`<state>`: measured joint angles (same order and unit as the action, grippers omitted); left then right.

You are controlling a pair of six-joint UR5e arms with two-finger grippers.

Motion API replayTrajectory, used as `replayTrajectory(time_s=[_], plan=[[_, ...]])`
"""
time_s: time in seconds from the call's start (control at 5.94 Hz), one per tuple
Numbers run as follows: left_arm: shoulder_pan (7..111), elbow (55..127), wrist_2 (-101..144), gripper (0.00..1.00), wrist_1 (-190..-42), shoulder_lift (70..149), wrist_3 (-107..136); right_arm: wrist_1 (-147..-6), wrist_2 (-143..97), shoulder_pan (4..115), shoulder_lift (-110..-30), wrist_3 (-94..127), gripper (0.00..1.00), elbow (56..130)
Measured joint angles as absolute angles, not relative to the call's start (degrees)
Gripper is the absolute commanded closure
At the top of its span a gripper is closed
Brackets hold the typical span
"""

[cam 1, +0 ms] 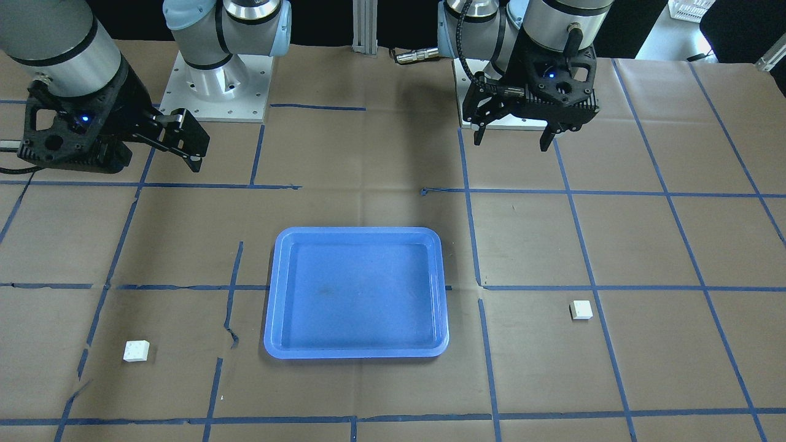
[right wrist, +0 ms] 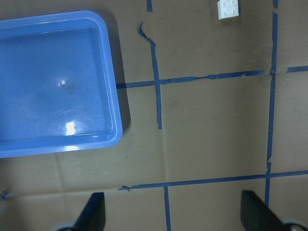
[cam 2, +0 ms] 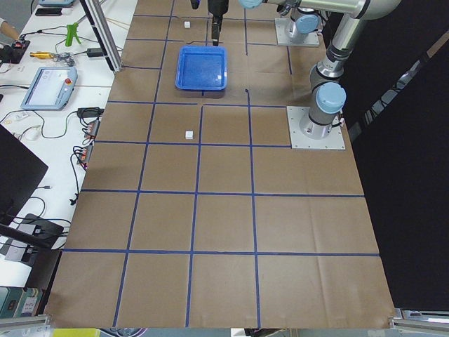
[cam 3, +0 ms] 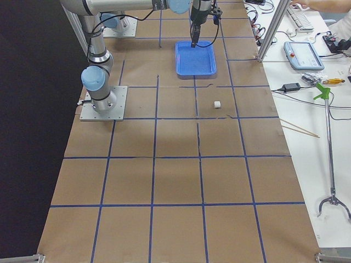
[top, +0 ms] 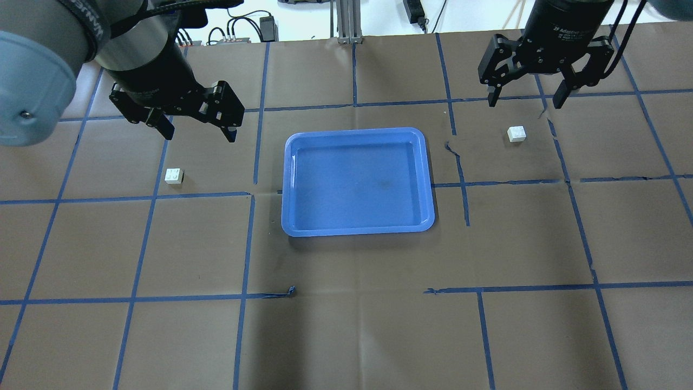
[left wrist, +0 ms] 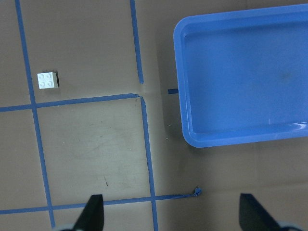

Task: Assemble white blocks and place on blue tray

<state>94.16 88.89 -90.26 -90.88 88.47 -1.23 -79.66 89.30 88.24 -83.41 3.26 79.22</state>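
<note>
Two white blocks lie on the brown paper on either side of the blue tray (top: 357, 184), which holds nothing. One white block (top: 174, 176) lies on my left, on the right in the front view (cam 1: 580, 309) and on the left in the left wrist view (left wrist: 48, 81). The other white block (top: 516, 133) lies on my right, on the left in the front view (cam 1: 136, 350) and on the right in the right wrist view (right wrist: 228, 8). My left gripper (top: 200, 134) hovers open and empty, above and beyond its block. My right gripper (top: 525, 102) hovers open and empty just beyond its block.
Brown paper with a blue tape grid covers the table. The two arm base plates (cam 1: 218, 86) stand at the robot's edge. An aluminium post (top: 346, 21) stands at the far edge. Tools and a pendant (cam 3: 304, 55) lie on the side bench.
</note>
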Motion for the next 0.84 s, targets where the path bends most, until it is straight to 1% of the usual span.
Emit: replayTrajectory(time_s=[0.84], plan=[[93.48,89.68,-90.32,0.01,-89.64,89.24,-1.30,-79.97,89.72,87.89,-83.49,2.28,0.00,79.09]])
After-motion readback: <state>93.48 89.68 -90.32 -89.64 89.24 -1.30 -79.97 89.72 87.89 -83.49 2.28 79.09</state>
